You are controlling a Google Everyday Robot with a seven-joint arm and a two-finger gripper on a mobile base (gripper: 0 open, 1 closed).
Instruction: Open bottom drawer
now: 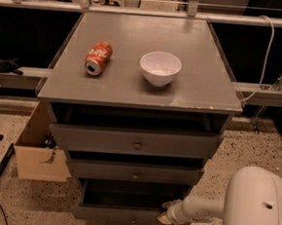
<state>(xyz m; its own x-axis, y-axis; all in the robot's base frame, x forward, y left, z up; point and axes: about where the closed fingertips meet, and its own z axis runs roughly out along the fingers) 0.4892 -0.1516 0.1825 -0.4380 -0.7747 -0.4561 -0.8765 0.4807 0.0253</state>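
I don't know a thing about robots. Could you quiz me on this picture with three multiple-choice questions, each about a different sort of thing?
1. How many drawers does the grey cabinet have?
A. Two
B. Three
C. Five

2. Where is the robot's gripper?
A. Up on the cabinet's top
B. Behind the cabinet
C. Low down, at the right front end of the bottom drawer

3. How is the red can placed?
A. Lying on its side
B. Standing upright
C. Hanging from the gripper

Answers:
1. B, since three grey fronts are stacked under the top, each with a small knob.
2. C, since the arm's pale tip sits against the lowest drawer's right corner near the floor.
3. A, since the can's round end faces the camera and its length rests on the cabinet's top.
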